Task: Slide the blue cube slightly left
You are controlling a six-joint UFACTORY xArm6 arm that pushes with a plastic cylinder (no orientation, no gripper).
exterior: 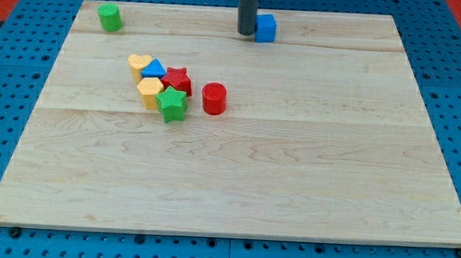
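Camera view: my tip [246, 33] touches the blue cube [266, 27] on its left; no gripper, no writing.

The small blue cube [266, 27], matte with lightly rounded edges, sits flat on the pale wooden surface [236, 177] near the view's top edge, a little right of centre. It is turned slightly, so two side faces show. Its left side is partly hidden behind the dark rod standing just beside it.
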